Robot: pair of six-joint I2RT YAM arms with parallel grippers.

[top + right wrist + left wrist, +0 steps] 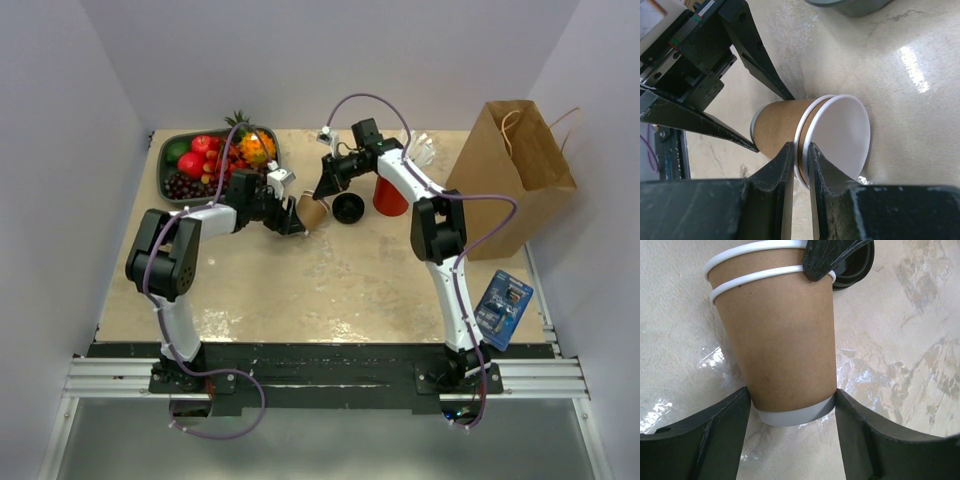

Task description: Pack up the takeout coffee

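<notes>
Pair of nested cups (pixel 312 212) lies sideways mid-table, lid (pixel 348 208) off, just beside. My left gripper (pixel 790 401) clasps the base; my right gripper (pixel 800 148) pinches the rims, probably to separate them.

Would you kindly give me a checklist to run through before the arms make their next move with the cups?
1. Left gripper against both sides of the nested paper cups at their base: ok.
2. Right gripper pinched on the cups' rim: ok.
3. Which of the two white rims it grips: cannot tell.
4. Black lid on a cup: not ok, it lies on the table beside them.
5. Paper bag upright: ok.
</notes>
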